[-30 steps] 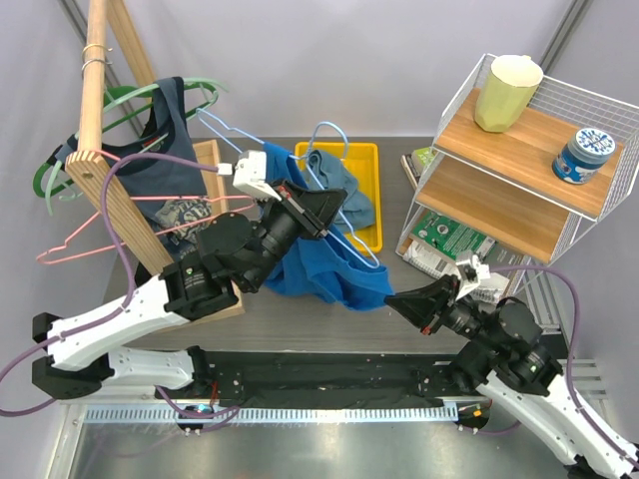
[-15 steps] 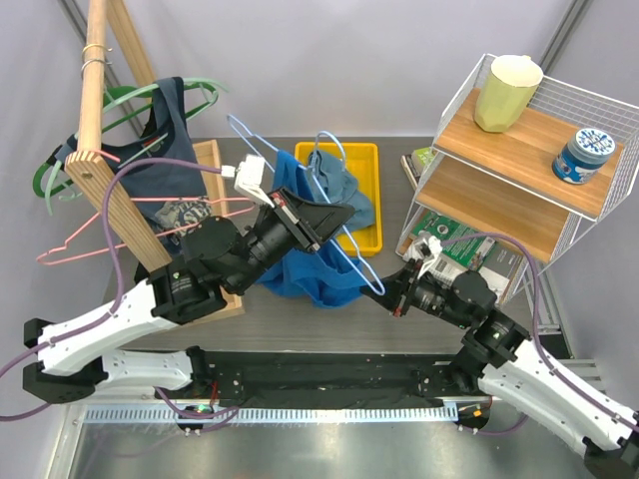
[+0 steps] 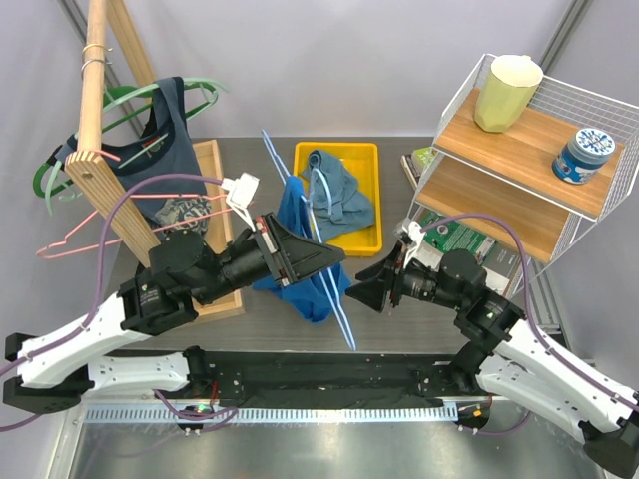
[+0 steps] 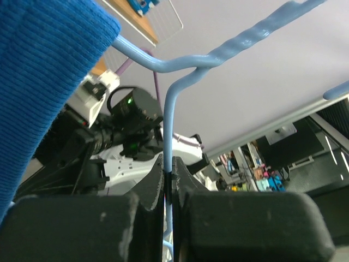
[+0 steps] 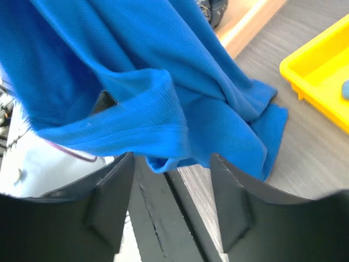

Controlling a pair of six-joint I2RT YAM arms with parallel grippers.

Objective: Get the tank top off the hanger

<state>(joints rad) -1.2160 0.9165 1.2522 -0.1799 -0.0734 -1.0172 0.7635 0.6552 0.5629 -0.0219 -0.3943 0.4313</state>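
A bright blue tank top (image 3: 300, 284) hangs from a light blue wire hanger (image 3: 340, 321) over the middle of the table. My left gripper (image 3: 324, 257) is shut on the hanger's wire (image 4: 168, 136), which runs up between the closed jaws; the tank top (image 4: 43, 65) fills the upper left of that view. My right gripper (image 3: 357, 294) stands open just right of the cloth. In the right wrist view the tank top (image 5: 163, 82) drapes in front of the gripper (image 5: 172, 183). Its lowest hem dips to the mouth of the parted jaws, not pinched.
A yellow tray (image 3: 377, 200) holding a grey-blue garment (image 3: 337, 190) lies behind the tank top. A wooden rack (image 3: 100, 130) at left carries other hangers and a dark tank top (image 3: 165, 150). A wire shelf (image 3: 519, 150) with a cup (image 3: 507, 92) and a tin (image 3: 586, 155) stands at right.
My right gripper has swung left up to the tank top and opened. My left arm has turned the hanger, drawing the tank top into a narrower hanging bundle.
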